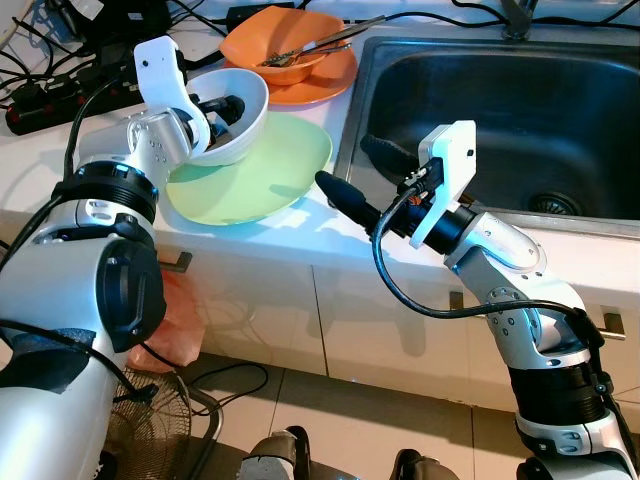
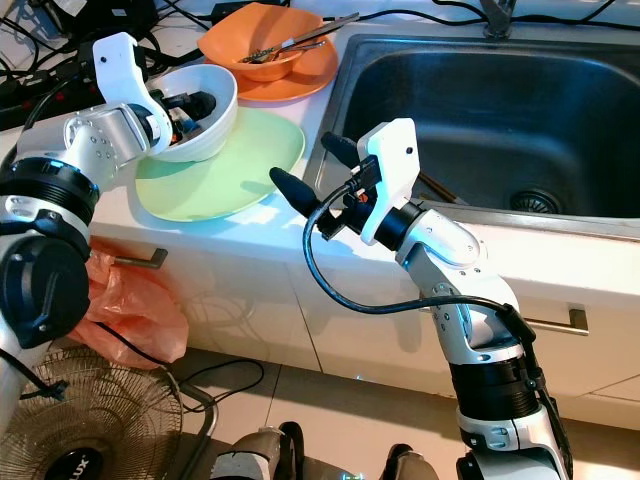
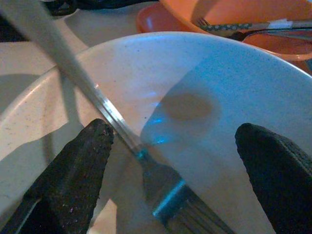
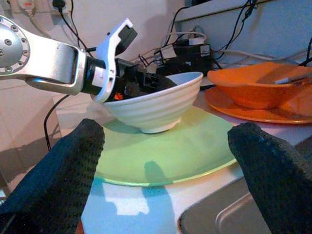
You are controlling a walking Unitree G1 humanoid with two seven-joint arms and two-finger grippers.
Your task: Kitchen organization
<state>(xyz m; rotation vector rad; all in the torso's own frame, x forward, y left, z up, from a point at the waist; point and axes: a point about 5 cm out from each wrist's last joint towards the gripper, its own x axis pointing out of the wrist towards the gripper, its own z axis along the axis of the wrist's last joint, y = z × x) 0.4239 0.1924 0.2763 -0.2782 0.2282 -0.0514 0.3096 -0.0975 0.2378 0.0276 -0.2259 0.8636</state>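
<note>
Fork (image 3: 161,195) tines cut off | left hand (image 3: 175,161) apart in bowl (image 1: 240,115) | right hand (image 1: 350,175) apart

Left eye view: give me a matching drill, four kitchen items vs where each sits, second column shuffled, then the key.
1. white bowl
2. green plate
3. orange bowl
4. fork

A. on the orange plate
B. on the counter beside the sink
C. inside the white bowl, between the left gripper fingers
D. on the green plate

1-D, 2-B, 3-A, 4-C
</note>
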